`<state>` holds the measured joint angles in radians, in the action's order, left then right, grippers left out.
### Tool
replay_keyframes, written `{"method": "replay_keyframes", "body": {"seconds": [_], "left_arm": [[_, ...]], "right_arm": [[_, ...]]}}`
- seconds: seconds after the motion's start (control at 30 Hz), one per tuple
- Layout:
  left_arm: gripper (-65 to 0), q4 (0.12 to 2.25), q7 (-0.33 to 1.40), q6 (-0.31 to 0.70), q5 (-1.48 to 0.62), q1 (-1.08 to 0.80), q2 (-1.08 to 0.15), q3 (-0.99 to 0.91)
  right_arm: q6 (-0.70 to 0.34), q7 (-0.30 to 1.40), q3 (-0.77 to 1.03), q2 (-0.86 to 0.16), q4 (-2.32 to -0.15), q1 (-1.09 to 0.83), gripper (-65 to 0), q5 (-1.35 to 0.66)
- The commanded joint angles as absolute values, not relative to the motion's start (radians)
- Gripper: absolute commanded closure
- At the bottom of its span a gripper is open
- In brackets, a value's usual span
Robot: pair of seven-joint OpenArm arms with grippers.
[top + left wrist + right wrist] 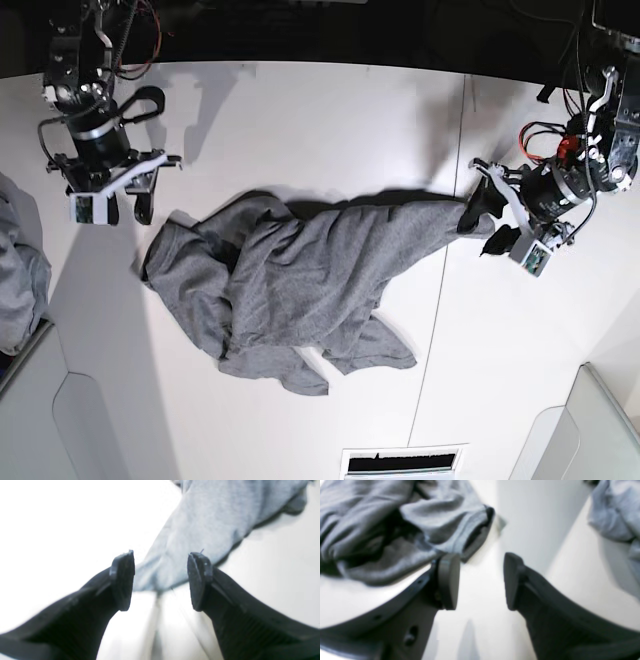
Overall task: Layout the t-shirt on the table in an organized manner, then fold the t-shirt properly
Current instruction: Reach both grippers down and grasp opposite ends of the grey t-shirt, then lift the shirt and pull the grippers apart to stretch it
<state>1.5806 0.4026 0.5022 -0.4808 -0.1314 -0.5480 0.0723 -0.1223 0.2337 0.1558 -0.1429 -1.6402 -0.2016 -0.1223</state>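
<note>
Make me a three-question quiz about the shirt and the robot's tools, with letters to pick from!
1. Where is the t-shirt?
A. on the white table
B. hanging in the air
C. in a box

2. What colour is the shirt?
A. red
B. grey
C. yellow

3. How does the left tool stand?
A. shut on the shirt
B. open, holding nothing
C. shut on a cup

Answers:
1 A, it lies crumpled on the tabletop between the two arms.
2 B, every view shows plain grey cloth.
3 B, a clear gap shows between its fingers, with the shirt's tip just beyond them.
</note>
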Motion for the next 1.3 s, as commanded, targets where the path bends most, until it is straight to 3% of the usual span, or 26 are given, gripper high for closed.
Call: {"method": "replay_keyframes", "body": {"seconds": [0.0, 0.07, 0.23, 0.63, 0.7, 0.8, 0.83, 0.93, 0.97, 1.27], "left_arm": [[-36.4, 1.567, 0.373, 0.501, -0.488, -0.089, -0.562, 0.091], [-38.4, 1.517, 0.368, 0.501, -0.489, -0.027, -0.56, 0.141], [-39.4, 1.426, 0.366, 0.501, -0.489, 0.07, -0.53, 0.223], [-39.4, 1.314, 0.366, 0.506, -0.488, 0.083, -0.432, 0.23], [-39.3, 1.281, 0.36, 0.505, -0.488, 0.083, -0.429, 0.23], [-38.2, 1.232, 0.299, 0.505, -0.469, 0.083, -0.427, 0.23], [-34.2, 1.221, 0.279, 0.505, -0.451, 0.083, -0.427, 0.23], [-4.5, 1.216, 0.271, 0.504, -0.42, 0.083, -0.431, 0.23], [0.0, 1.216, 0.273, 0.505, -0.421, 0.084, -0.434, 0.23], [0.0, 1.235, 0.34, 0.453, -0.53, 0.136, -0.511, 0.141]], "right_arm": [[-0.119, 0.206, 0.159, -0.136, -1.629, -0.158, -28.5, -0.122], [-0.119, 0.207, 0.16, -0.111, -1.566, -0.099, -28.7, -0.107], [-0.119, 0.207, 0.16, -0.062, -1.391, 0.024, -40.8, -0.058], [-0.13, 0.206, 0.159, -0.03, -1.217, 0.126, -40.1, -0.041], [-0.132, 0.206, 0.159, -0.03, -1.183, 0.141, -31.4, -0.041], [-0.131, 0.206, 0.16, -0.03, -1.167, 0.155, -11.3, -0.041], [-0.131, 0.203, 0.16, -0.031, -1.168, 0.16, -9.0, -0.041], [-0.131, 0.191, 0.16, -0.03, -1.169, 0.175, -3.6, -0.009], [-0.131, 0.191, 0.16, -0.03, -1.169, 0.178, 0.0, 0.005], [-0.134, 0.278, 0.168, -0.042, -1.285, 0.181, 0.0, 0.08]]}}
